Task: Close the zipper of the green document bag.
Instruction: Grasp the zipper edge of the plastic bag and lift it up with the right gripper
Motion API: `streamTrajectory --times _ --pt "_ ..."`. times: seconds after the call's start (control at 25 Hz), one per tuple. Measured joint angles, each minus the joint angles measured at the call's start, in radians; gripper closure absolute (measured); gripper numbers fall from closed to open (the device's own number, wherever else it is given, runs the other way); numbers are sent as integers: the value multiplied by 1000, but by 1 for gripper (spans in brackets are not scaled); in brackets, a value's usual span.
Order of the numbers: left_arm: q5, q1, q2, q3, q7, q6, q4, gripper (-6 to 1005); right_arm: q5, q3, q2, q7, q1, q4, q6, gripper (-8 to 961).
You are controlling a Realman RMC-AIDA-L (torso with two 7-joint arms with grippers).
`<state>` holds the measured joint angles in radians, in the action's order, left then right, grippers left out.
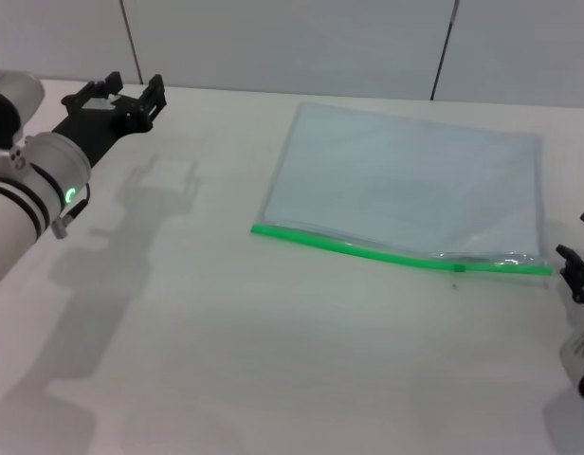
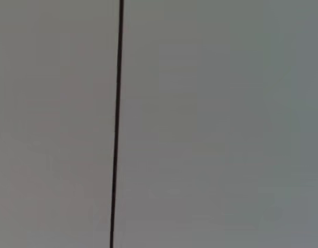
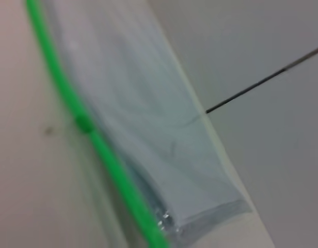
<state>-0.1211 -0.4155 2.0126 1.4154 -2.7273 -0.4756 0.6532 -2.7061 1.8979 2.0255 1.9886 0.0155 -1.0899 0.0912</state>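
A pale white table [image 1: 226,360] fills most of the head view, with grey wall panels [image 1: 273,38] along the top. The green document bag [image 1: 406,185] lies flat at centre right, its long green edge toward the bottom of the frame. The zipper [image 1: 368,250] runs along that edge from the centre to the right border; in the right wrist view a small green slider [image 3: 84,123] sits partway along the strip, and the bag's mouth looks slack toward the lower end.

No grip has been made, so I judge this the approach stage. The next move calls for one gripper to pin the bag and the other to pinch the slider and draw it along the strip.

The left gripper [image 1: 131,95] hangs raised at the upper left, well apart from the bag, fingers spread and empty. The right gripper [image 1: 576,270] sits at the right edge, just beside the zipper's end; its fingers are part open.
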Motion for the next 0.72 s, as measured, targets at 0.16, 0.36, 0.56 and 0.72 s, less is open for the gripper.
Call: streamTrajectory --times 0.16,0.36,0.56,0.72 --pt "-3 8 -3 0 0 0 1 419 4 5 5 -31 -6 -6 0 488" --pt "-3 9 -3 8 0 0 0 420 0 16 5 -48 -15 -8 0 488" --pt "-3 9 -2 14 0 0 -2 420 3 36 7 -60 -18 -14 2 487" --pt "-3 9 -3 14 0 0 -3 421 2 52 8 -61 -19 -14 4 487"
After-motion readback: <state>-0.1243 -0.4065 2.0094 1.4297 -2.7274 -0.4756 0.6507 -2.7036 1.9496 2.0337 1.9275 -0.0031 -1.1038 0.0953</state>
